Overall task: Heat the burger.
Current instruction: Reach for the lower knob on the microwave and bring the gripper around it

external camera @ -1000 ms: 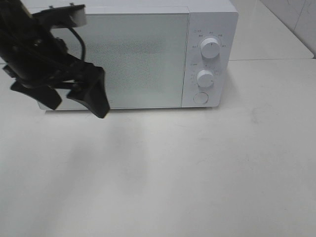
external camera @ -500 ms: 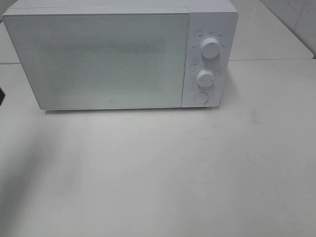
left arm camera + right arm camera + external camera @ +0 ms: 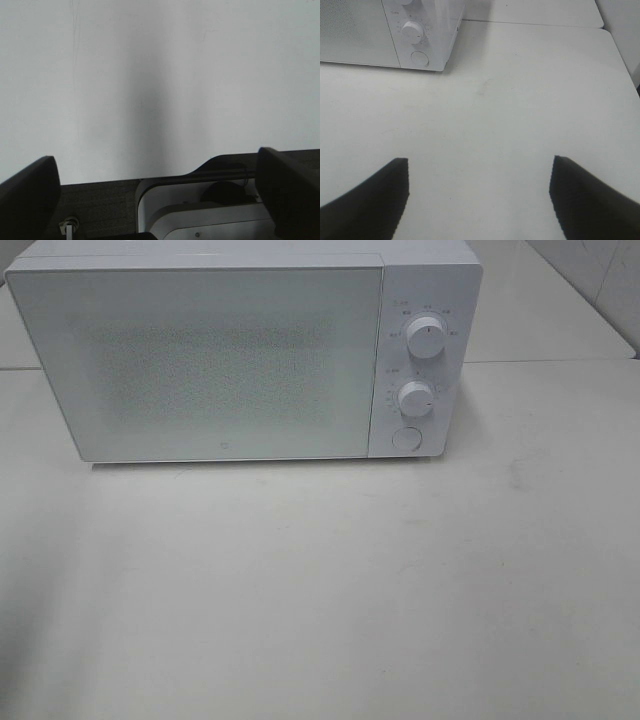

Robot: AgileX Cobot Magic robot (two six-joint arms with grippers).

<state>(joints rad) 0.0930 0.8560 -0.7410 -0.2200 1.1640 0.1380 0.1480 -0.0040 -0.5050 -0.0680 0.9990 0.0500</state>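
Note:
The burger is not in view in any frame. A white microwave (image 3: 240, 350) stands at the back of the table with its door (image 3: 200, 360) closed; the frosted door hides the inside. My left gripper (image 3: 156, 160) is open over the edge of the white table, nothing between its fingers. My right gripper (image 3: 480, 161) is also open and empty above the table, with the microwave (image 3: 385, 30) some way ahead of it. Neither gripper appears in the exterior high view.
The microwave's control panel has two white knobs (image 3: 426, 340) (image 3: 415, 398) and a round button (image 3: 406, 438). The white table (image 3: 330, 580) stretches in front. A dark mat and a white machine base (image 3: 200, 215) lie below the left gripper.
One second ago the left arm hung in front of the microwave door's left side. It has since pulled away out of the exterior high view. The microwave is unchanged.

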